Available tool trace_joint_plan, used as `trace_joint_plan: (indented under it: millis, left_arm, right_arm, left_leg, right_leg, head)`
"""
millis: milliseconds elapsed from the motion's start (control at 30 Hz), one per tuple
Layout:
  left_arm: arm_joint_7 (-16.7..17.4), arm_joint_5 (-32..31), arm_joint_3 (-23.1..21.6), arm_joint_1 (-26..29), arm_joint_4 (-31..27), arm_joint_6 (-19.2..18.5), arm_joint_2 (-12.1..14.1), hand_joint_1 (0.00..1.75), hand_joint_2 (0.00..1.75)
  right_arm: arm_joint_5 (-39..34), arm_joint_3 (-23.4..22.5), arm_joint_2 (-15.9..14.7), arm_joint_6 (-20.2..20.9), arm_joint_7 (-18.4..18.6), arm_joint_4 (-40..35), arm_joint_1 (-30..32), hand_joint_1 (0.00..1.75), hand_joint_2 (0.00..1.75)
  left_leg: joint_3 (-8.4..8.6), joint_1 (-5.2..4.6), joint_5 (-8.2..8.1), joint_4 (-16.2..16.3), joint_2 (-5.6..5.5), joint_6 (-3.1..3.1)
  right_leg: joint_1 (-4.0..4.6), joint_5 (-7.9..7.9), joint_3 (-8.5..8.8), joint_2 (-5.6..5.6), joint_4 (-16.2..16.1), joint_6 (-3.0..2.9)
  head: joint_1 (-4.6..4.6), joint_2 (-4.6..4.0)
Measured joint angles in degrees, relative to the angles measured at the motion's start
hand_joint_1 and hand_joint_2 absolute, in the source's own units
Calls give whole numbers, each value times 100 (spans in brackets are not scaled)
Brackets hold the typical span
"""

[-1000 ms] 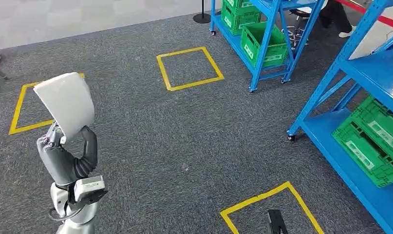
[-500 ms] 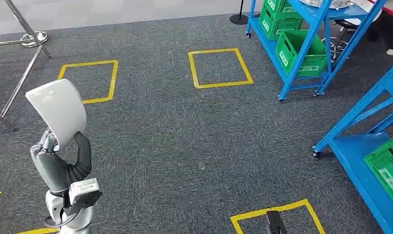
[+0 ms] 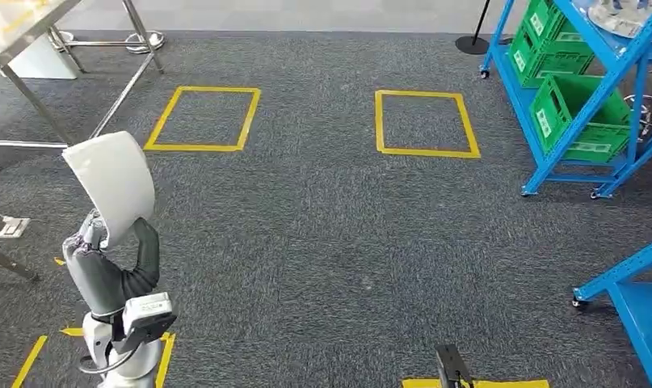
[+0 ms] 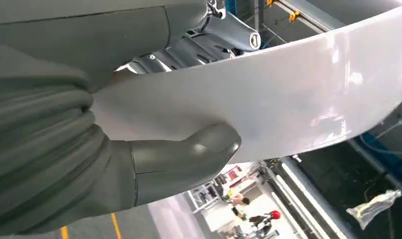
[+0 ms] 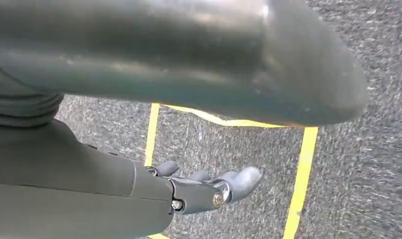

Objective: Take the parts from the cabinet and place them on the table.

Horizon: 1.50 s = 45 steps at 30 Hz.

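The left hand (image 3: pixel 104 267) is raised in front of the body with its thumb (image 4: pixel 189 154) pressed against one face of a curved white sheet-like plastic part (image 3: pixel 112 184), the other fingers behind it, so the part is clamped at its lower edge and stands up above the hand. In the left wrist view the thumb pad lies flat on the glossy white surface. Holding it high and close to the body probably keeps the broad panel away from the legs and the carpet while the robot walks.

The right hand (image 5: pixel 208 191) hangs low beside the body over the grey carpet (image 3: pixel 322 226), its fingers loosely spread and nothing in it; with one part to carry, it has no job for now.

Outward from the left hand, a metal-framed table (image 3: pixel 31 32) shows at the upper left corner of the head view, well apart from the part, and yellow tape squares (image 3: pixel 203 119) mark the carpet between. The blue steel shelving with green crates (image 3: pixel 581 105) stands along the right edge. Judging by this, the part is out of the cabinet and in transit; setting it on the table remains.
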Motion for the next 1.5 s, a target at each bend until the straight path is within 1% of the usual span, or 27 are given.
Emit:
trace_joint_plan:
  millis: [33, 67, 133, 200, 233, 267, 333, 367, 400, 533, 600, 633, 700, 733, 833, 867, 900, 1033, 1067, 1100, 1133, 1233, 1267, 1333, 1367, 1400, 1500]
  left_arm:
    - [17, 7, 0, -8, 22, 2, 22, 175, 175]
    - [20, 9, -2, -31, 42, 2, 33, 175, 175]
    - [20, 0, -65, -153, 103, 2, 37, 175, 175]
    - [24, -13, -118, -182, 177, 2, 44, 175, 175]
    - [15, -31, -127, -181, 212, 2, 53, 175, 175]
    - [-15, -65, -127, -183, 234, 2, 55, 175, 175]
    - [-70, -127, -127, -198, 245, 2, 53, 175, 175]
    - [-85, -142, -127, -213, 243, 2, 53, 175, 175]
    - [-92, -166, -127, -241, 247, 2, 48, 175, 175]
    - [-92, -177, -127, -259, 249, 4, 46, 175, 175]
    - [-92, -190, -123, -287, 243, 15, 37, 175, 175]
    - [-74, -205, -133, -305, 249, 13, 14, 175, 175]
    - [-9, -262, -168, -268, 271, 13, 9, 175, 175]
    - [51, -315, -168, -247, 284, 13, 11, 175, 175]
    - [98, -411, -168, -171, 297, 13, 9, 175, 175]
    - [103, -426, -168, -155, 297, 13, 9, 175, 175]
    - [92, -399, -166, -150, 293, 13, 2, 175, 175]
    - [-85, -133, -168, -28, 95, 13, -8, 175, 175]
    - [-87, -142, -168, 15, 52, 13, -6, 175, 175]
    - [-101, -151, -168, 17, -27, 15, -6, 175, 175]
    - [-101, -120, -168, 9, -75, 15, -8, 175, 175]
    - [-94, 212, -240, 87, -190, 13, 31, 175, 175]
    - [-87, 262, -256, 127, -230, 13, 53, 175, 175]
    - [-98, 238, -260, 148, -300, 13, 64, 175, 175]
    - [-98, 232, -262, 147, -332, 13, 61, 175, 175]
    - [-98, 227, -260, 142, -376, 13, 61, 175, 175]
    - [-96, 173, -225, 149, -477, 13, 5, 175, 175]
  right_arm:
    - [0, 6, 2, 0, -2, -2, -14, 0, 0]
    - [-2, 11, 2, 2, -4, -2, -29, 0, 0]
    - [0, 11, -6, 4, 9, -2, 1, 0, 0]
    - [2, 11, -15, 20, 55, -2, 45, 0, 0]
    - [9, 11, -15, 20, 68, 0, 62, 0, 0]
    - [22, 11, -15, 20, 66, 0, 71, 0, 0]
    - [52, 15, -11, 20, 57, 0, 73, 0, 0]
    - [52, 28, -4, 20, 52, -2, 73, 0, 0]
    - [52, 44, 0, 20, 48, 0, 78, 0, 0]
    - [52, 57, 2, 20, 50, -2, 58, 0, 0]
    - [52, 57, 0, 22, 39, -7, 62, 0, 0]
    - [50, 57, 4, 35, 26, -7, 73, 0, 0]
    - [46, 57, 2, 39, -2, -7, 105, 0, 0]
    - [41, 57, 2, 37, -26, -7, 121, 0, 0]
    - [17, 57, 2, 29, -96, -7, 135, 0, 0]
    - [-11, 57, 4, 22, -109, -7, 135, 0, 0]
    - [-41, 55, 22, 22, -107, 0, 139, 0, 0]
    - [-44, 39, 50, 22, -30, 0, 139, 0, 0]
    - [-33, 39, 85, 24, -15, 0, 128, 0, 0]
    - [-15, 37, 68, 24, 0, 0, 132, 0, 0]
    - [-4, 37, 68, 26, 11, 0, 146, 0, 0]
    - [24, 28, 61, 42, 31, 0, 180, 0, 0]
    - [53, 28, 61, 44, 26, 0, 177, 0, 0]
    - [66, 28, 63, 46, 2, 0, 170, 0, 0]
    - [76, 28, 63, 46, -18, 0, 164, 0, 0]
    - [98, 28, 63, 46, -44, 0, 164, 0, 0]
    - [161, 28, 55, 44, -111, 0, 146, 0, 0]
  left_leg:
    - [-50, 1, 6, 13, -18, -28]
    - [-76, -41, -64, 107, 414, -31]
    - [-416, -36, -467, 800, 794, -59]
    - [-828, -31, -804, 1682, 841, -65]
    - [-881, -31, -781, 1800, 846, -60]
    - [-790, -32, -648, 1641, 853, -46]
    - [-271, -55, -199, 710, 954, 13]
    - [32, -97, -33, 190, 1221, 71]
    - [94, -181, -140, 39, 1419, 119]
    - [102, -166, -54, -46, 1074, 256]
    - [149, -99, 2, -114, 948, 308]
    - [131, -86, 9, -114, 884, 331]
    - [112, -87, 8, -106, 712, 338]
    - [101, -86, 9, -89, 614, 336]
    - [94, -48, -14, -14, 354, 289]
    - [82, -25, -38, 34, 262, 249]
    - [35, -50, -57, 77, 200, 193]
    - [-81, -8, 24, 13, -80, 6]
    - [-75, -12, 1, 55, 92, 4]
    - [-142, -60, -118, 206, 472, -13]
    - [-307, -54, -321, 536, 694, -38]
    - [-900, -32, -800, 1764, 842, -64]
    - [-889, -32, -705, 1744, 850, -60]
    - [-478, -40, -286, 1015, 898, -21]
    - [-152, -59, -46, 429, 1044, 22]
    - [41, -114, -76, 44, 1364, 80]
    - [37, -157, -52, 40, 1230, 178]
  right_leg:
    - [-34, 37, 13, -80, -47, -60]
    - [-24, 56, 18, -144, -70, -105]
    - [14, 56, 14, -302, -75, -151]
    - [40, 39, 11, -494, -75, -177]
    - [49, 32, 14, -578, -74, -183]
    - [55, 27, 18, -651, -74, -187]
    - [64, 4, 52, -794, -74, -177]
    - [70, -14, 84, -854, -74, -164]
    - [109, -43, 91, -917, -65, -122]
    - [111, -57, 177, -1201, -113, 4]
    - [45, -223, 72, -561, 130, 72]
    - [44, -435, -137, -371, 535, 94]
    - [38, -779, -591, -292, 1397, 130]
    - [38, -782, -735, -288, 1621, 142]
    - [5, -146, -371, -235, 752, 155]
    - [-36, 110, -86, -55, 168, 175]
    - [-53, -44, -9, 267, -1, 186]
    - [-25, 16, 22, -3, -48, -33]
    - [-39, 40, 30, -98, -78, -80]
    - [-26, 38, 38, -148, -93, -131]
    - [-4, 32, 42, -236, -93, -155]
    - [42, -1, 46, -516, -90, -197]
    - [49, -12, 58, -597, -89, -196]
    - [61, -46, 106, -752, -90, -188]
    - [69, -72, 147, -826, -90, -176]
    - [75, -94, 181, -890, -93, -160]
    - [94, -111, 208, -1045, -112, -69]
  head:
    - [-2, -2]
    - [-20, -2]
    - [-52, 0]
    - [-55, -2]
    - [-57, 0]
    - [-55, 0]
    - [-57, 0]
    - [-57, 0]
    - [-55, -2]
    - [-52, -2]
    - [-44, 0]
    - [-24, -2]
    - [-15, -2]
    - [-13, 0]
    - [-11, 0]
    - [-9, 0]
    - [-7, 0]
    - [2, -2]
    - [7, -2]
    - [-53, -2]
    - [-66, 0]
    - [-65, 0]
    - [-66, -2]
    - [-66, 0]
    - [-66, -2]
    - [-63, -2]
    - [-61, -2]
